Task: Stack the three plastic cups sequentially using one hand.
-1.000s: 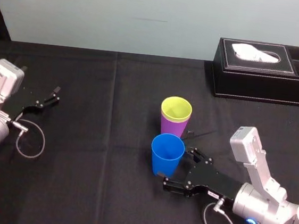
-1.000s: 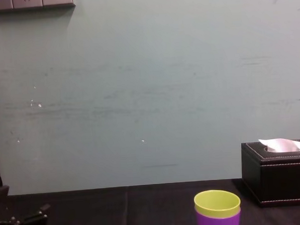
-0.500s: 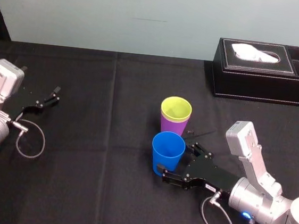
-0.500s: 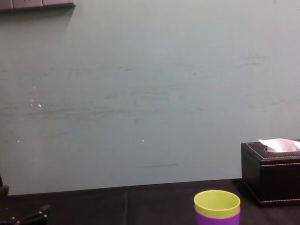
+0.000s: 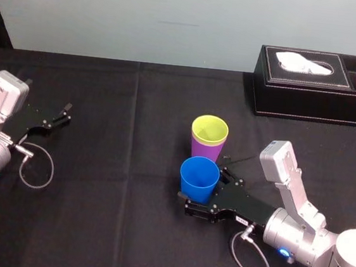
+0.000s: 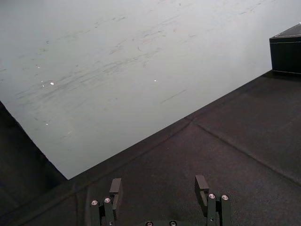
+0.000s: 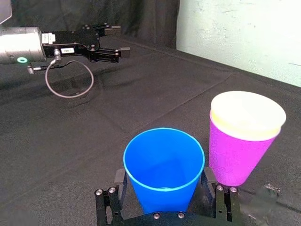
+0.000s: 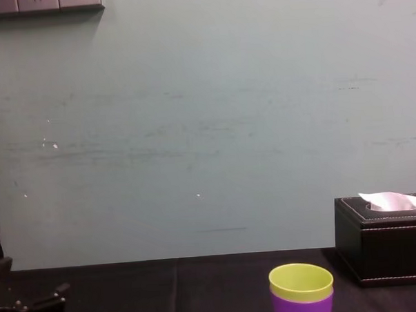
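Loosely, blue cup (image 5: 199, 178) between right jaws.

Ahead of me there's a pale teal wall (image 8: 207, 128), scuffed and evenly lit, with a grey fixture (image 8: 42, 4) at its top left. Black cloth covers my worktop (image 5: 137, 97), creased down the middle. A black tissue box (image 5: 316, 91) sits far right, near the wall.

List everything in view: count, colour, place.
blue cup: 1, bright blue, upright mid-table, nearest the robot
yellow-green cup: 1, yellow-green, nested inside the purple cup
purple cup: 1, purple, upright just behind the blue cup
tissue box: 1, black, far right of table, white tissue in its slot
table: 1, black cloth
right claw: 1, black, open, straddling the blue cup
left claw: 1, black, open, parked at table's left
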`<action>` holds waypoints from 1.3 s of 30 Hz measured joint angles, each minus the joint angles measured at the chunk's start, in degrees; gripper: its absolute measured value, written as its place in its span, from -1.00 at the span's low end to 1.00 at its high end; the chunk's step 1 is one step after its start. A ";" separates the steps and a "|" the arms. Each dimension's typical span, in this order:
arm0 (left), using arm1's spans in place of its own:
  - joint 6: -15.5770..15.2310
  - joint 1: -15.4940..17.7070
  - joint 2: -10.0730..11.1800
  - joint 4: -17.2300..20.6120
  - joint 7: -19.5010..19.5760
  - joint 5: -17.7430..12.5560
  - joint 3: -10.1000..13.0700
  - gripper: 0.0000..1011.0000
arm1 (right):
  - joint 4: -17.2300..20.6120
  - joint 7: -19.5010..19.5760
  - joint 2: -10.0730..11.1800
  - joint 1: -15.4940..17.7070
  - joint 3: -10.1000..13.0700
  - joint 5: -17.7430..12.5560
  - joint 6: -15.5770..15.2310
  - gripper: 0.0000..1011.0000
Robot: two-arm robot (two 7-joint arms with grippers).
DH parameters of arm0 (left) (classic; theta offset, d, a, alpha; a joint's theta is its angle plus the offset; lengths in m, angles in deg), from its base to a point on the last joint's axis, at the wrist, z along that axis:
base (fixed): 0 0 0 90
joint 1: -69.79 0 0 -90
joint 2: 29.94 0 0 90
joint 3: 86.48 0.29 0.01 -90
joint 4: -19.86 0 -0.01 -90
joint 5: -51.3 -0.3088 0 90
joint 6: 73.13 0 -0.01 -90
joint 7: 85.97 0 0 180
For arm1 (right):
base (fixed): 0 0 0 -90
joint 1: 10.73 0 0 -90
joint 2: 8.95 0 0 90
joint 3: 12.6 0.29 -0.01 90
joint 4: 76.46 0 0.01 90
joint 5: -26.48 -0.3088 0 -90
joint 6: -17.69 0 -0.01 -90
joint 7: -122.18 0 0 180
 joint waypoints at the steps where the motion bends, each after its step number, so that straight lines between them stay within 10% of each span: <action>1: 0.00 0.00 0.00 0.00 0.00 0.00 0.00 1.00 | -0.14 0.00 -0.16 -0.12 -0.06 0.02 0.05 0.98; 16: 0.00 0.00 0.00 0.00 0.00 0.00 0.00 1.00 | -1.02 -0.04 -1.06 -0.86 -0.52 0.16 0.21 0.98; 28: 0.00 0.00 0.00 0.00 0.00 0.00 0.00 1.00 | -0.83 -0.01 -0.94 -0.73 -0.44 0.14 0.24 0.47; 39: 0.00 0.00 0.00 0.00 0.00 0.00 0.00 1.00 | 2.57 0.30 0.04 0.21 0.32 -0.21 -0.24 0.42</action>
